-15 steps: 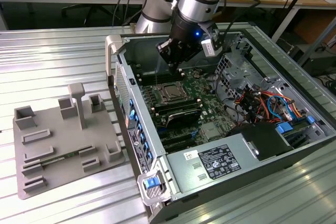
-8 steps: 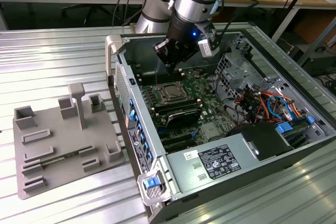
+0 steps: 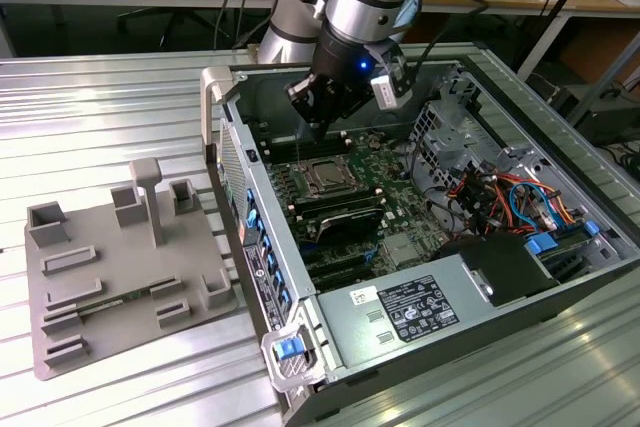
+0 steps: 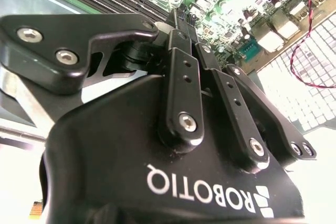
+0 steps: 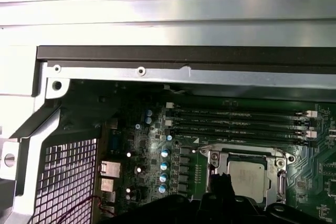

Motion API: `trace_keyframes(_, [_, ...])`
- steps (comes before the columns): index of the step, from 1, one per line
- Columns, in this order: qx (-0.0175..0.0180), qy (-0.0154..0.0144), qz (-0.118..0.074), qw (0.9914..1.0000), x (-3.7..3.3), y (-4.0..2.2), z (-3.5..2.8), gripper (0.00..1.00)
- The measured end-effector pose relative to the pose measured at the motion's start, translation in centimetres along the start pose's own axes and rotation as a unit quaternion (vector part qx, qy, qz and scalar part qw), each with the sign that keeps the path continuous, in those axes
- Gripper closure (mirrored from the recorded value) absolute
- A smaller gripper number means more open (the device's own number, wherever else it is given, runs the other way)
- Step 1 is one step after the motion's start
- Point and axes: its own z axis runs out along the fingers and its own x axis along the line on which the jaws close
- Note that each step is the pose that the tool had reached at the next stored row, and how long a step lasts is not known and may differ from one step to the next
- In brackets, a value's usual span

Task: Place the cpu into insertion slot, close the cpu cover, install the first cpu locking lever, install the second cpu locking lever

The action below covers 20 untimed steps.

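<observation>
Nearest, the open computer case [image 3: 300, 347] sits on the ribbed metal surface [image 3: 100, 97]. Inside it, one cpu [image 3: 326, 177] lies flat in the single insertion slot [image 3: 308, 183], with one cpu cover [image 5: 276, 163] seemingly down around it. I'd judge the chip light, stiff and fragile, best gripped by its edges. Just above hangs the pincer [image 3: 316, 129], drawn narrow, apparently holding nothing. Four memory slots [image 5: 236, 124] lie beyond.

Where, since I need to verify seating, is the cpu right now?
In the exterior view the cpu lies in the insertion slot on the motherboard, close under the end effector, with the memory slots alongside.
</observation>
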Motion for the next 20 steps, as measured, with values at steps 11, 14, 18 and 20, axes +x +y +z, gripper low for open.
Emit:
trace_keyframes(11, [0.0, 0.0, 0.0, 1.0, 0.83, 0.05, 0.03, 0.89])
trace_keyframes(14, [0.0, 0.0, 0.0, 1.0, 1.04, 0.06, 0.04, 0.89])
trace_keyframes(18, [0.0, 0.0, 0.0, 1.0, 1.53, 0.08, 0.05, 0.89])
trace_keyframes(20, [0.0, 0.0, 0.0, 1.0, 1.83, 0.1, 0.06, 0.89])
